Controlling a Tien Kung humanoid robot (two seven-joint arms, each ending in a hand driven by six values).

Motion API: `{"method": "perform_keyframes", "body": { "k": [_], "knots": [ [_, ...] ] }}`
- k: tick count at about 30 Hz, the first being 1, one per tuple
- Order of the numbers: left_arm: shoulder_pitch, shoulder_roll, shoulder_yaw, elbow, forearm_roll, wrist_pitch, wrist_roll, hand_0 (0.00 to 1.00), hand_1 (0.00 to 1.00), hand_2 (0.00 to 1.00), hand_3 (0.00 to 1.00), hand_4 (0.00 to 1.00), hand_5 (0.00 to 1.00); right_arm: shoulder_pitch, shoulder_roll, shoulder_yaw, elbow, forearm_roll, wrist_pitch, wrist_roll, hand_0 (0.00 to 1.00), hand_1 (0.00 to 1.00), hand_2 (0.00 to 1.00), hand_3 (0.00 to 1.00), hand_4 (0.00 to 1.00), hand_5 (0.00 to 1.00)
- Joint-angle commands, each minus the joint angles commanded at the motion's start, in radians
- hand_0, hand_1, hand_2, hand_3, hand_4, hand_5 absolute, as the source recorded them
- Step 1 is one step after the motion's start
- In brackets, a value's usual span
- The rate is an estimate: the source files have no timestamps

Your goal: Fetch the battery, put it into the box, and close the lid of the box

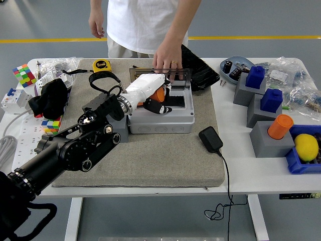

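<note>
Battery (159, 94) in left hand (150, 93), above open box (161, 118)

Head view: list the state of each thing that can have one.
Box: open, lid up.
Lid: upright, held by the person's hand.
Orange battery: gripped, over the box.
Left hand: shut on the battery.
Charger: lying on the mat.

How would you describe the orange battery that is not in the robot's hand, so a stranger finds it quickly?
Look at the table's right end, beside the blue bin. The battery stands upright in the nearest grey block; the two blocks behind hold blue pieces.
</note>
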Motion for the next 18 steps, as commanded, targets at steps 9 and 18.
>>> {"method": "perform_keyframes", "body": {
  "k": [9, 18],
  "knots": [
    [-0.007, 0.0, 0.026, 0.019, -0.017, 0.01, -0.028, 0.278, 0.341, 0.37, 0.515, 0.998, 0.094, -0.001, -0.001, -0.005, 0.0, -0.001, 0.001, -0.001, 0.649, 0.647, 0.673, 0.587, 0.998, 0.562],
    [0.0, 0.0, 0.018, 0.005, -0.045, 0.021, -0.067, 0.5, 0.65, 0.66, 0.787, 0.998, 0.181, -0.005, -0.002, -0.001, 0.0, -0.005, 0.001, -0.001, 0.65, 0.647, 0.673, 0.587, 0.998, 0.561]
  ]
}}
